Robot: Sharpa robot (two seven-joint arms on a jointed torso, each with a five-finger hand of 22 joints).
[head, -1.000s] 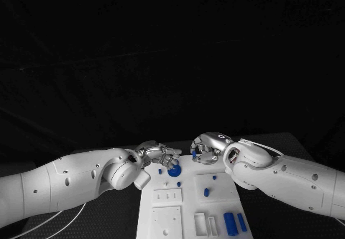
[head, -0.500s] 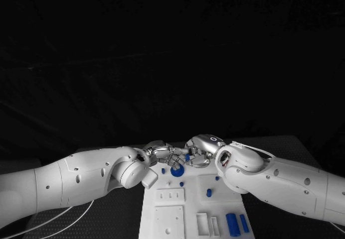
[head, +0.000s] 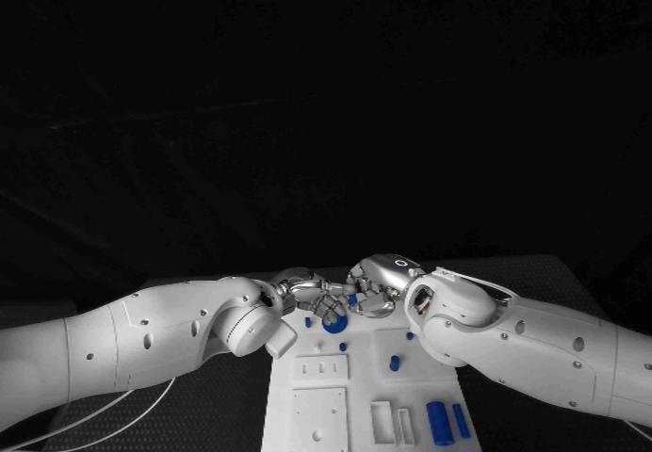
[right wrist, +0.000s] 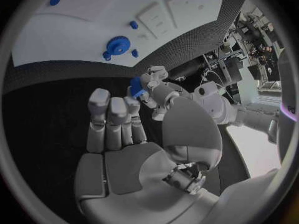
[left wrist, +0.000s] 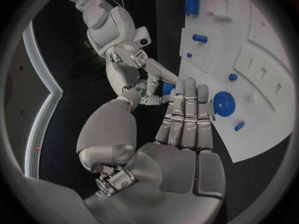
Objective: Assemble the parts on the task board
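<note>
Over the far end of the white task board my two hands meet fingertip to fingertip. A small blue part sits between them. My right hand pinches that blue part between thumb and fingertips. My left hand has its thumb and fingertips on the same blue part, with its other fingers held straight. Just below the hands a blue gear lies flat on the board; it also appears as the blue gear and the blue gear in the wrist views.
Small blue pegs stand in the middle of the board. Two longer blue cylinders lie at its near right corner beside white blocks. Both forearms flank the board's far half. Black table surrounds it.
The right hand carried the blue part leftwards and the left hand came in to meet it; the hands, apart a second ago, now touch at the part.
</note>
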